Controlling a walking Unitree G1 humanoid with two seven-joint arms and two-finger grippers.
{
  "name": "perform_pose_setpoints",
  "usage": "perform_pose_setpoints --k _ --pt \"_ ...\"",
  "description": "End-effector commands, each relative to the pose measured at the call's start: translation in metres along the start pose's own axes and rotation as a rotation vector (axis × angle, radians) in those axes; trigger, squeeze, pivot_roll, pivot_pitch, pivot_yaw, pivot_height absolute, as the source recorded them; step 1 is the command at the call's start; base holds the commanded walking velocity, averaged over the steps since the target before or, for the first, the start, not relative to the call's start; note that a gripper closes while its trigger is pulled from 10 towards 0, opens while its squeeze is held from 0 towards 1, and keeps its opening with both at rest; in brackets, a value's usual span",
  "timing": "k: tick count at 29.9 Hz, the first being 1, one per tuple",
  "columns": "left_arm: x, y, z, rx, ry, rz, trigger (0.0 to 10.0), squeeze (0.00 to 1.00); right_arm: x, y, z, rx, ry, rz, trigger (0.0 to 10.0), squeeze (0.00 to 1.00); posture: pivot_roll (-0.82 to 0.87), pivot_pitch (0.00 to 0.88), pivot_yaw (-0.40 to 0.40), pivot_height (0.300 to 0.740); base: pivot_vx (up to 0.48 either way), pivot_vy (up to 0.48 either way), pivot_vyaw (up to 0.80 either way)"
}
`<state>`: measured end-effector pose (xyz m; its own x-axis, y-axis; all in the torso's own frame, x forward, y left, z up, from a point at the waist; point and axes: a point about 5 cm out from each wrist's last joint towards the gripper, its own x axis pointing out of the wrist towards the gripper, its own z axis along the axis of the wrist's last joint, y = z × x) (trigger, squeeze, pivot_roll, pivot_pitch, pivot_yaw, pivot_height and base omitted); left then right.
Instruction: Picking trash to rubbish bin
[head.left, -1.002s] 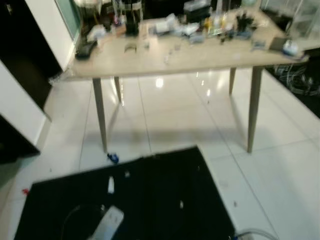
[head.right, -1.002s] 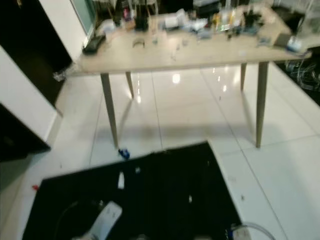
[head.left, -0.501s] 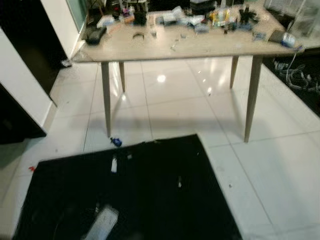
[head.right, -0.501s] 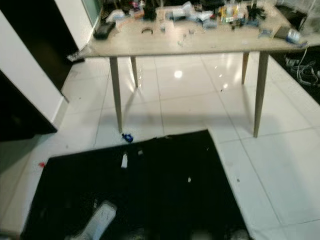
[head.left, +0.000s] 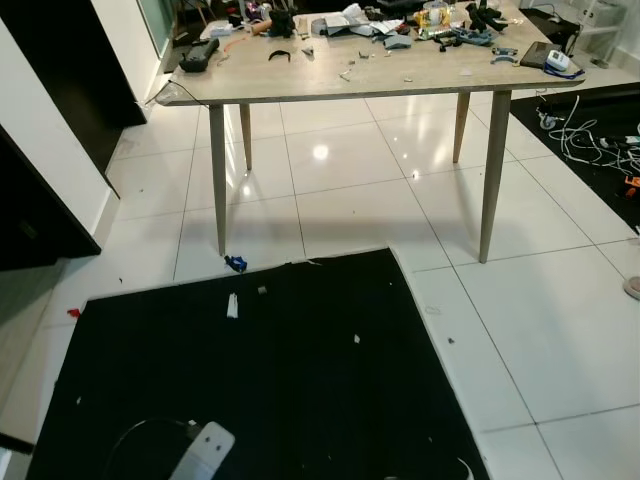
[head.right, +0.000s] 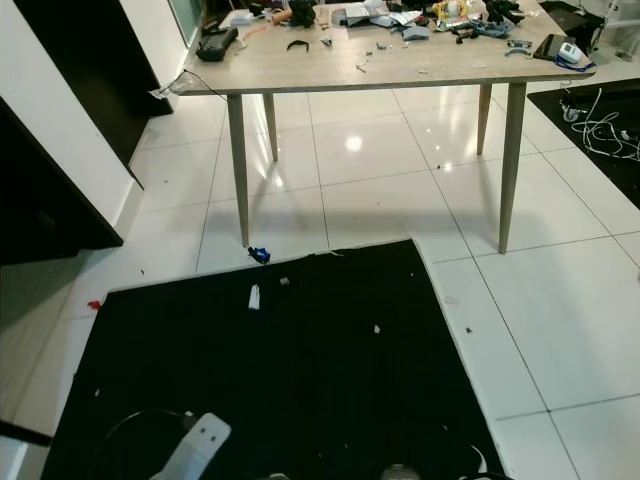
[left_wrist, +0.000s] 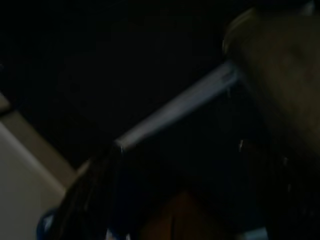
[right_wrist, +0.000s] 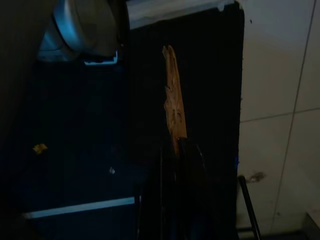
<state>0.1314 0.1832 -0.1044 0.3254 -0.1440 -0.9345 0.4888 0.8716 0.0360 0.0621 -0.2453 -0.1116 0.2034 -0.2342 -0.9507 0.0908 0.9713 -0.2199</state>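
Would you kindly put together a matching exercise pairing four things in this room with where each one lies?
Things:
1. blue scrap
2. small white piece
3. white cables
4. black remote-like object

Places:
A. on the black mat
B. on the tiles by the table leg
C. on the table, at its left end
D. on the floor right of the table

Pairs: 1-B, 2-A, 3-D, 4-C

At the lower left of the left eye view, a pale silver-grey arm segment (head.left: 203, 452) shows — flat-faced with rounded corners, a small dark hole near its top and a thin black cable (head.left: 140, 432) looping beside it. The right wrist view shows a rounded silver-grey housing (right_wrist: 82, 27) in its upper left — smooth and domed.
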Motion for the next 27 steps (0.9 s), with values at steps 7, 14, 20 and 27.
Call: perform_pose_setpoints --k 7,14,20,27 --pt "-0.0001 -0.0057 -0.0091 0.004 0.036 -0.024 10.0 0.0 0.0001 0.007 -0.0001 0.007 -0.002 0.018 10.0 0.0 -0.12 0.048 0.124 0.74 -0.048 0.0 0.0" --pt "0.0001 -0.0055 -0.0085 0.006 0.036 -0.023 10.0 0.0 0.0001 0.0064 -0.0009 0.003 0.008 0.014 10.0 0.0 -0.12 0.046 0.121 0.74 0.0 0.0 0.0" --pt "0.0002 -0.0057 -0.0081 0.012 0.037 -0.024 10.0 0.0 0.0001 0.0045 -0.0028 -0.01 0.033 0.001 10.0 0.0 -0.12 0.041 0.12 0.74 0.0 0.0 -0.5" --pt "0.0002 -0.0057 -0.0079 0.016 0.037 -0.026 10.0 0.0 0.0 0.0011 -0.0033 -0.007 0.038 -0.016 10.0 0.0 -0.12 0.036 0.118 0.74 0.0 0.0 -0.73"
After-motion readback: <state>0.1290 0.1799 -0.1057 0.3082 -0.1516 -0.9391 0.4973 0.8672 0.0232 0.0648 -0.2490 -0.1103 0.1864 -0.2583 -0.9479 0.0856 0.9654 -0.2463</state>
